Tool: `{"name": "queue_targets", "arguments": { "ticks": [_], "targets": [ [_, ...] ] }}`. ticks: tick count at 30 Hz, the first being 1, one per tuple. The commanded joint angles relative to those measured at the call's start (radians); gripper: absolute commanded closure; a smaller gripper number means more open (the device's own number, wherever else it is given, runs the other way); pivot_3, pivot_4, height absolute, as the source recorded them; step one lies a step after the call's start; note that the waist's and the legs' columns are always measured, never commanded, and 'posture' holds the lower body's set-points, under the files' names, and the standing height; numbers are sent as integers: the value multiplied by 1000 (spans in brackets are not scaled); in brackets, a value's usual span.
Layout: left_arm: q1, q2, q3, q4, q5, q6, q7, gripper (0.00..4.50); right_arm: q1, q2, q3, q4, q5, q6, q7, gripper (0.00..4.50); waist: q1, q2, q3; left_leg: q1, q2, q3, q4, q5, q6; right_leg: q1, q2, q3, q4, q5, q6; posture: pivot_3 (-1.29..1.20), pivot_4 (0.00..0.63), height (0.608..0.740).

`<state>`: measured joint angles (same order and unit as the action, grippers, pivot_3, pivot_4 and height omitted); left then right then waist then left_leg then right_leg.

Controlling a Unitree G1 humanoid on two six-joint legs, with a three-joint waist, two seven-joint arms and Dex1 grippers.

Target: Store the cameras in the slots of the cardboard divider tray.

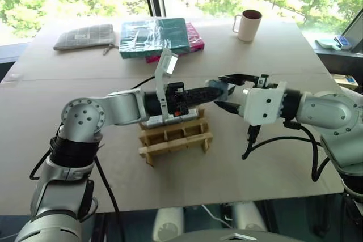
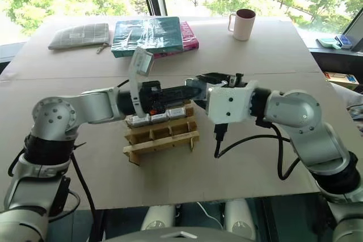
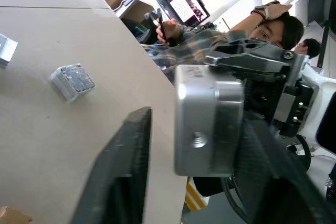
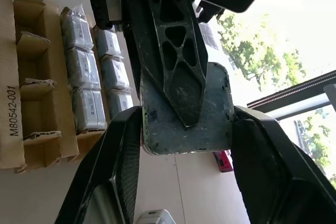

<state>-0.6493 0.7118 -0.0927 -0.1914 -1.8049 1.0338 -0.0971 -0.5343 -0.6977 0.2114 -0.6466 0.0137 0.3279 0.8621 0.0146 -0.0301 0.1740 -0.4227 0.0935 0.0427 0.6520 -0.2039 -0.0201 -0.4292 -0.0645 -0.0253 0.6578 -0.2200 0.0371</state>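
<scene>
While both grippers meet above the cardboard divider tray (image 2: 161,134), the right gripper (image 4: 184,129) and left gripper (image 3: 194,129) each clamp 1 camera (image 4: 210,108), seemingly a handover.

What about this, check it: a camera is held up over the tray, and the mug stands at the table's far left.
One thing is wrong: the mug stands at the table's far right, not its far left, as the left eye view shows. The rest holds: a camera is held up over the tray.
</scene>
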Motion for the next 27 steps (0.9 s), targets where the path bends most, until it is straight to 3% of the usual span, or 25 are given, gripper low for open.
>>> {"name": "queue_targets", "arguments": {
  "ticks": [1, 5, 9, 13, 17, 27],
  "targets": [
    [-20, -6, 55, -9, 43, 4, -44, 3535, -4, 23, -21, -58, 45, 54, -14, 1540, 0, 0, 0, 0, 0, 0, 0, 0, 0, 0, 0, 0, 0, 0, 0, 0, 150, 740],
    [10, 80, 92, -18, 220, 7, -274, 3630, 93, 14, -96, -75, 93, 140, -28, 187, 1, -1, 0, 0, 0, 0, 0, 0, 0, 0, 0, 0, 0, 0, 0, 0, 150, 740],
    [97, 284, 16, -11, 638, -215, -840, 3630, 239, 48, -291, -67, 415, 222, 54, 187, -2, 1, 0, 0, 0, 0, -3, 0, 0, -1, 0, 0, -2, 0, 0, 0, 150, 740],
    [141, 369, -27, 85, 890, -406, -1157, 3630, 319, 6, -384, -45, 564, 254, 118, 187, 2, 2, 1, 0, 0, 1, -3, 0, 0, -2, 0, 0, -3, -1, 1, 0, 150, 740],
    [144, 395, -59, 149, 1050, -487, -1307, 3630, 361, -21, -380, -30, 596, 217, 151, 187, 1, 2, 1, -1, 1, 0, -3, 0, 0, -2, 0, -1, -3, -2, 3, 0, 150, 740],
    [114, 398, -75, 252, 1268, -571, -1491, 3630, 368, -7, -358, -60, 659, 191, 121, 187, 0, 2, 1, -10, 1, 0, -2, 0, 0, -10, 0, 0, -2, -2, 3, 0, 150, 740]
  ]
}}
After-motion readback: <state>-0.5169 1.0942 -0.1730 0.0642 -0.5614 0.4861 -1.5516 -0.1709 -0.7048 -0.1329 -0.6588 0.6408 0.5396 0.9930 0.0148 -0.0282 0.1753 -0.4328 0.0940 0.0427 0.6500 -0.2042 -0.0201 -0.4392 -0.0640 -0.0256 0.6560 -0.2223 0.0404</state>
